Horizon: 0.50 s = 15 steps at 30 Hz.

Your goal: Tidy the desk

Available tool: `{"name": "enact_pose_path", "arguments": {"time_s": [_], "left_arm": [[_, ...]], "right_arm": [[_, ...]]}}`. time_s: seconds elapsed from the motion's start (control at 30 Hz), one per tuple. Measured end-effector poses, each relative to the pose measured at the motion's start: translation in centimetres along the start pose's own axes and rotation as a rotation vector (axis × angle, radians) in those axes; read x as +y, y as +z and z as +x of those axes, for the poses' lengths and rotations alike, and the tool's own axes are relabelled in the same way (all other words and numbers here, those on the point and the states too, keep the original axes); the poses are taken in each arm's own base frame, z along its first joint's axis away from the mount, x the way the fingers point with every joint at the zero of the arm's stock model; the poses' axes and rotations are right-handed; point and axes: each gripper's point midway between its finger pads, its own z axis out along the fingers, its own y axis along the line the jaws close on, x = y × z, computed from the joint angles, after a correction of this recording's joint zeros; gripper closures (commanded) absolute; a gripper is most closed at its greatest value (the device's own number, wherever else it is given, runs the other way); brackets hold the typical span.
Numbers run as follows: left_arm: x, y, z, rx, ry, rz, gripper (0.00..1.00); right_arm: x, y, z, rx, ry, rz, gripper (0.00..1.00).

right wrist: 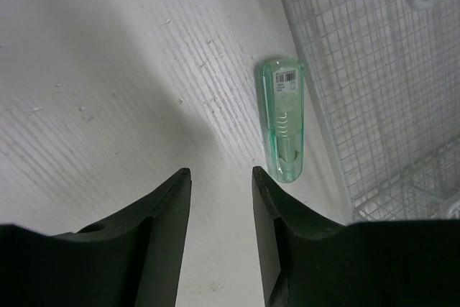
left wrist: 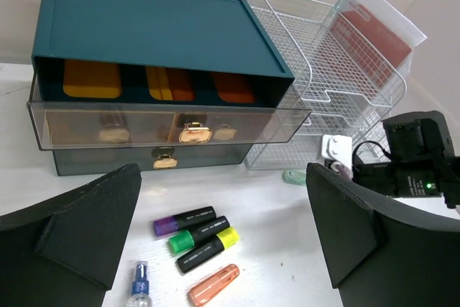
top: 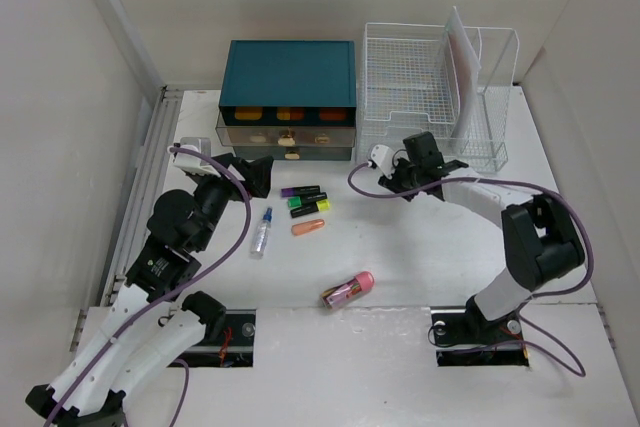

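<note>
The left gripper (top: pixel 250 173) hung at ten o'clock of the large flat matte white desk (top: pixel 430 247), its fingers spread wide and nothing in them. The desk filled the floor of the top view. At the gripper's five o'clock lay one small clear spray bottle with a blue cap (top: pixel 262 231). Next came three black highlighters (top: pixel 305 202), capped purple, green and yellow, and one translucent orange capsule (top: pixel 308 228).

At twelve o'clock stood one teal drawer box (top: pixel 288 69) with its clear drawer (left wrist: pixel 169 126) standing out. One pink cylindrical case (top: pixel 348 289) lay at six o'clock.

The right gripper (right wrist: pixel 221 172) pointed down beside the one white wire rack (top: pixel 425 77) at one o'clock, jaws partly parted and empty. One pale green translucent tube (right wrist: pixel 282 121) lay at one o'clock of its fingertips in the wrist view, just beside the rack's foot.

I judged that picking up that tube was the step in hand. The gripper would need to shift toward the rack until the tube sat between its fingers, then close.
</note>
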Motion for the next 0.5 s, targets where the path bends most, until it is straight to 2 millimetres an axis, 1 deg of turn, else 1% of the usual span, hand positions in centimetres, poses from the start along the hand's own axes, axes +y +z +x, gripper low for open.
{"name": "enact_pose_path", "arguments": {"time_s": [0.1,0.3,0.5], "left_arm": [[0.0,0.0,0.0,0.000,0.000,-0.001,0.01],[0.0,0.0,0.0,0.000,0.000,-0.002,0.01],[0.1,0.0,0.0,-0.001,0.000,-0.003,0.01]], "right_arm": [[0.0,0.4,0.6,0.046,0.030,0.032,0.54],[-1.4,0.5,1.7,0.115,0.117,0.139,0.54],[-1.6,1.0,2.1,0.146,0.164,0.167,0.53]]}}
